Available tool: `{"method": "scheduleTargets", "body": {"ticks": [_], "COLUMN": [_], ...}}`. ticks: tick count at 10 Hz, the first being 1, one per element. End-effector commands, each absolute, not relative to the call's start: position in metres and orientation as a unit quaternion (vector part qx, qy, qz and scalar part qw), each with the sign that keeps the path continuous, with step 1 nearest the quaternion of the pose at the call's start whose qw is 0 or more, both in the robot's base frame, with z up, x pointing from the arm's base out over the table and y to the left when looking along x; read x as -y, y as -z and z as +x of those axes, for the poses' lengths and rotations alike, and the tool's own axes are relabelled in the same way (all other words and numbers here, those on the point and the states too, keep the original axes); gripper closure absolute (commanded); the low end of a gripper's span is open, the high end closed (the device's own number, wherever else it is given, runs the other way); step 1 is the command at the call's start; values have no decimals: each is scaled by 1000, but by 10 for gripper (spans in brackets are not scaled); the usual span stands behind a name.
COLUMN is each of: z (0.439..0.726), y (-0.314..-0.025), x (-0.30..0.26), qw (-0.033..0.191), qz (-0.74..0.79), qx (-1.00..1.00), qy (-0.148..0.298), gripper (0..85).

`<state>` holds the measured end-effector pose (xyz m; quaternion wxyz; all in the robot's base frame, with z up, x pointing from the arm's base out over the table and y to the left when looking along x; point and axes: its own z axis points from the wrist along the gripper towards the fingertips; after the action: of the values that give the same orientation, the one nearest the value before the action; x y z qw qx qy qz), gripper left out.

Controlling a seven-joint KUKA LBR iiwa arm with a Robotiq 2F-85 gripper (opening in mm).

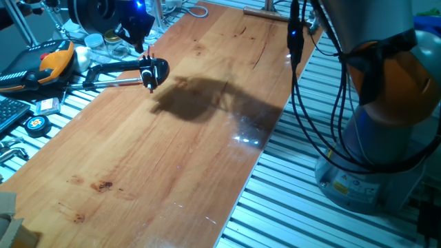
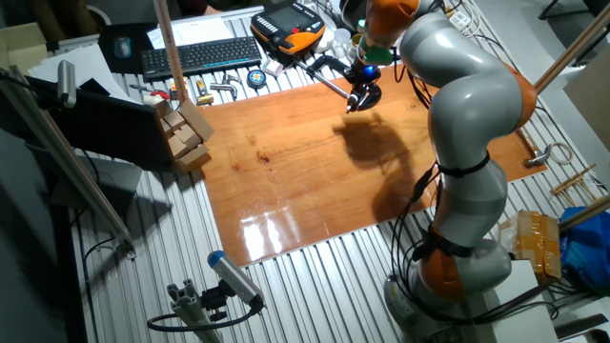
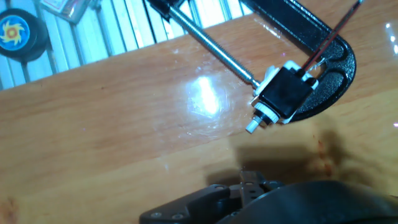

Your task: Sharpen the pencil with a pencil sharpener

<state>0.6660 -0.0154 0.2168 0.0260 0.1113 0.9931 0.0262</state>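
Note:
The pencil sharpener [image 3: 283,93] is a small black body held in a black clamp [image 3: 329,74] at the far left edge of the wooden table [image 1: 179,158]. It also shows in one fixed view [image 1: 153,69] and in the other fixed view [image 2: 362,98]. A thin dark red pencil [image 3: 329,37] sticks into it and slants up to the right. My gripper [image 3: 245,186] hovers just above and in front of the sharpener, apart from the pencil. Its fingertips look closed together and hold nothing. It also shows in both fixed views [image 1: 140,38].
The clamp's screw rod [image 3: 211,43] and bar arm [image 1: 114,67] reach off the table's edge. An orange-and-black tool [image 1: 52,62], a tape measure [image 3: 15,31], a black spool [image 1: 96,14] and jars lie beside the table. A keyboard [image 2: 195,55] and wooden blocks [image 2: 186,129] stand at another side.

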Motion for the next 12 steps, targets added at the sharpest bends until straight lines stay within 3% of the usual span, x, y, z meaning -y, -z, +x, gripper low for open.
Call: {"method": "scheduleTargets", "body": {"ticks": [1, 5, 8, 12], "z": [666, 666, 647, 610], "y": [-217, -218, -230, -235], "x": [15, 15, 9, -4], "qw": [24, 20, 13, 23], "qz": [102, 87, 93, 107], "qx": [-994, -996, -995, -994], "qy": [-26, -16, -24, -26], "gripper": [850, 850, 850, 850]}}
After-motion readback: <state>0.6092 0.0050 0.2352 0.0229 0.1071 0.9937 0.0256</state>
